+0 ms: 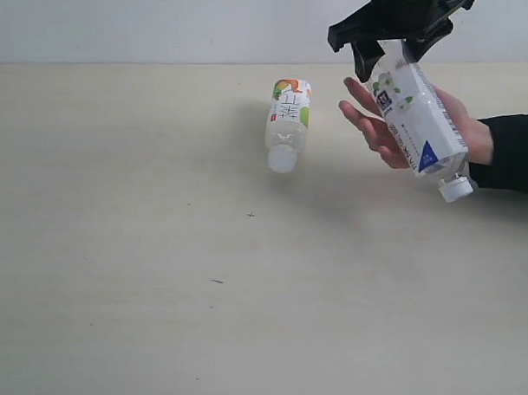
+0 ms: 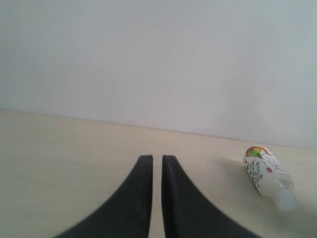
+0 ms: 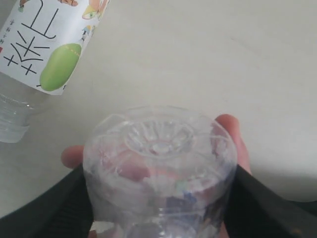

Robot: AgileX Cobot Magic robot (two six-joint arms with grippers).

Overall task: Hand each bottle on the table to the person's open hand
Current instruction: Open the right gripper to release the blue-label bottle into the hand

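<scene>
open hand [image 1: 376, 132] partly behind white-blue bottle [image 1: 416, 118]

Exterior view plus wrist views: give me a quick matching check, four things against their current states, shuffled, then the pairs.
Things:
1. white-blue bottle
2. white-green bottle
3. left gripper
4. hand

States:
A. shut, empty
B. lying on the table
C. open, partly hidden by a bottle
D. in the air, tilted, cap down

Pairs: 1-D, 2-B, 3-A, 4-C
</scene>
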